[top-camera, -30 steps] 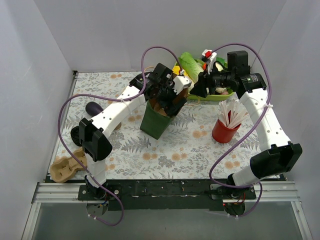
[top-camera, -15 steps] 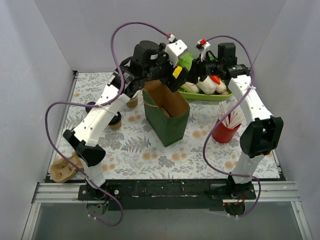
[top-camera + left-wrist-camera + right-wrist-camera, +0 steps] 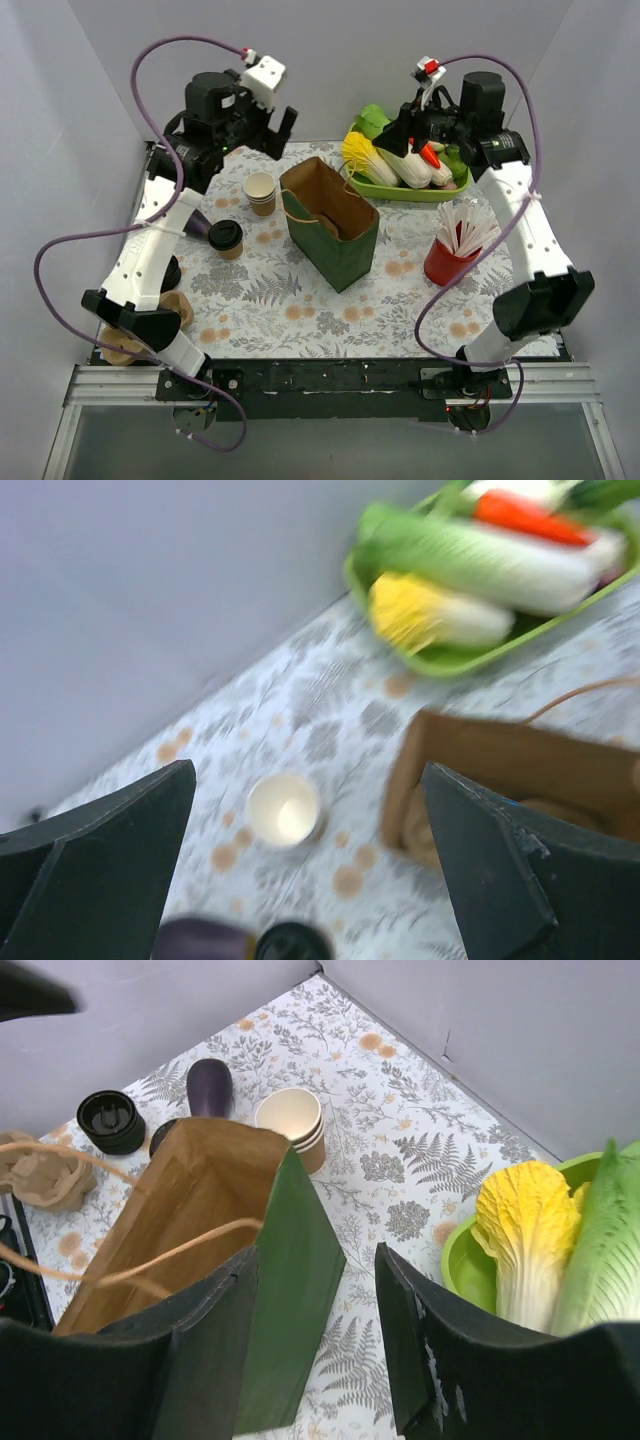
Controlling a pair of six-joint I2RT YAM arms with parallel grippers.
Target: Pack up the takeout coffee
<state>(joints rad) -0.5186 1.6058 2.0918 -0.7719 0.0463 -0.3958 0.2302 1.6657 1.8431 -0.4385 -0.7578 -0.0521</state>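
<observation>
Toward the left side of the table, between its left edge and the bag: coffee cup, upright, black lid on, standing free on the patterned cloth. Neither arm touches it. Stack of lidless cups just beyond it toward the far edge. Purple object just to its left, partly under the left arm.

Paper bag, green outside and brown inside, upright near the table's centre. Mouth open, string handles loose at the rim. Cannot make out what lies inside.

Left gripper: high over the far left corner, jaws spread fully wide, nothing between them. Its wrist view is blurred and looks down past both fingers at the cup stack and the bag's mouth.

Right gripper: high over the far edge, beside the green tray of vegetables in the far right corner. Jaws partly apart, empty. Its wrist view looks down on the bag's green wall.

Red cup of straws near the right edge, apart from the bag. Tan cup carrier at the near left corner.
</observation>
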